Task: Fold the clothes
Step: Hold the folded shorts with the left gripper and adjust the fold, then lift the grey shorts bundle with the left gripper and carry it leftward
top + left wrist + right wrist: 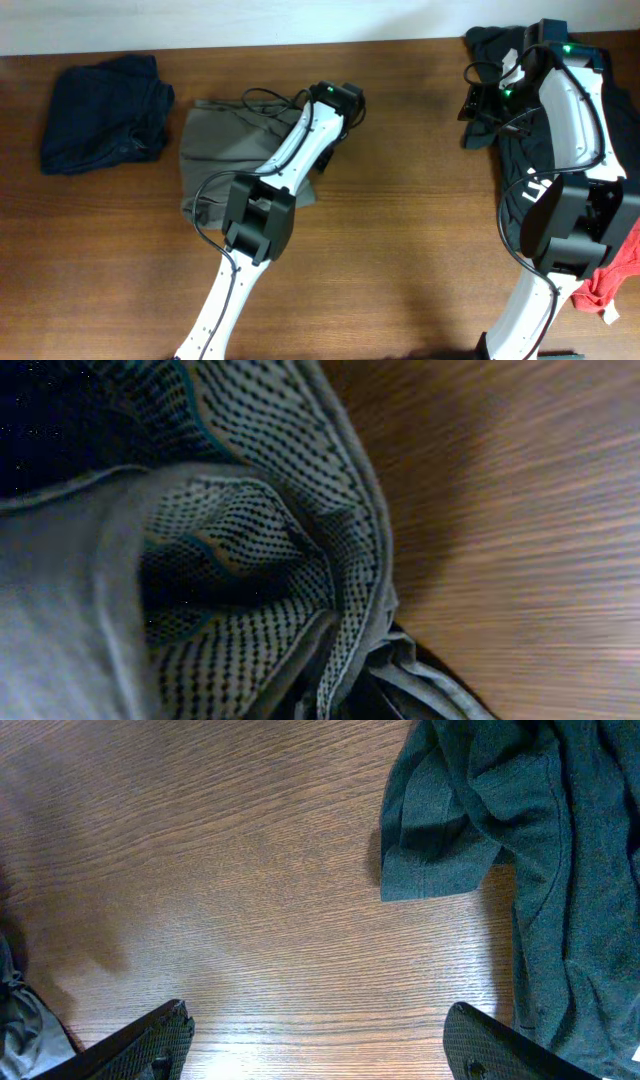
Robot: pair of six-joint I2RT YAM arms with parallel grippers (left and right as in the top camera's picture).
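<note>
The grey-olive shorts (215, 150) lie partly folded on the wooden table, left of centre. My left gripper (335, 100) is at their right edge. In the left wrist view the shorts (60, 610) fill the left part of the frame, with their dotted mesh lining (250, 560) bunched toward the jaws. The fingers themselves are hidden by the cloth, which looks gripped. My right gripper (318, 1012) is open and empty over bare wood. In the overhead view the right gripper (478, 105) is at the back right, beside a dark pile.
A folded dark blue garment (100, 115) lies at the back left. A pile of dark clothes (525, 160) lies under the right arm, its dark grey cloth (480, 820) right of the right jaws. A red cloth (605, 285) is at the right edge.
</note>
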